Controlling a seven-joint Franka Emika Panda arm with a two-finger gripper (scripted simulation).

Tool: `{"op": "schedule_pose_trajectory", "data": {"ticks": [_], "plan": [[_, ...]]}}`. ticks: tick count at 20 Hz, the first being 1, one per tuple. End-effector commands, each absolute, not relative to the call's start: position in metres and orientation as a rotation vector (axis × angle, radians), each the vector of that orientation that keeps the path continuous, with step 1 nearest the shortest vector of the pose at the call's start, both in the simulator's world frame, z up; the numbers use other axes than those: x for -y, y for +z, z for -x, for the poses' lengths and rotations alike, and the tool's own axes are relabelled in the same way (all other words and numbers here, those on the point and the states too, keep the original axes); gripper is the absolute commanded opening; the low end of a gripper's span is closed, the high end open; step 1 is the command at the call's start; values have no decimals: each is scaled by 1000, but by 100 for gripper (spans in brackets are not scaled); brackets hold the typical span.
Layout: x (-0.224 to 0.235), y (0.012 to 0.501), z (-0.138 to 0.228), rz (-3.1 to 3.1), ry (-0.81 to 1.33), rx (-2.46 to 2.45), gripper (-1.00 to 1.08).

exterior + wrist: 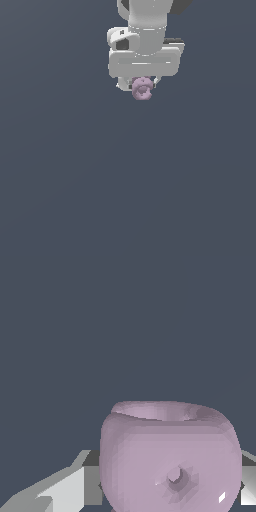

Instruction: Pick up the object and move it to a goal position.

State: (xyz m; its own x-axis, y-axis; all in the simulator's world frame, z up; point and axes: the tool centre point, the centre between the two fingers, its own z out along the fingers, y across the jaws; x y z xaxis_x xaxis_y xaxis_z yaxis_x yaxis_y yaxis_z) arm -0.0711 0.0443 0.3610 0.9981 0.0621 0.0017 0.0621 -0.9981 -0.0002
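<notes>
A white Panda gripper (142, 86) hangs over a flat slate-grey floor (125, 190), its fingers drawn in close against a small, lumpy pink-lilac object (142, 89) held between them just below the broad white hand; in the exterior view the object's rounded knobs bulge out beneath the gripper body, and only slivers of the fingers show at either side of it; the wrist view, taken from the hand itself, is filled in its lower part by the same object (170, 456), seen here as a smooth, rounded lilac mass with a shallow rim across its upper edge and a small dimple in its face; a pale grey finger (60, 488) lies against one flank of the object and a sliver of the other finger (248, 486) shows at the opposite flank, so the jaws stand nearly as narrow as the object is wide; the object touches nothing but the fingers, the grey floor plain behind it.
</notes>
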Motion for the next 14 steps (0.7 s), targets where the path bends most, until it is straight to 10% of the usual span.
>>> {"op": "schedule_pose_trajectory", "data": {"ticks": [1,14], "plan": [[-43,379,75,3140,0,98,-100],[-41,415,81,3140,0,98,-100]]}}
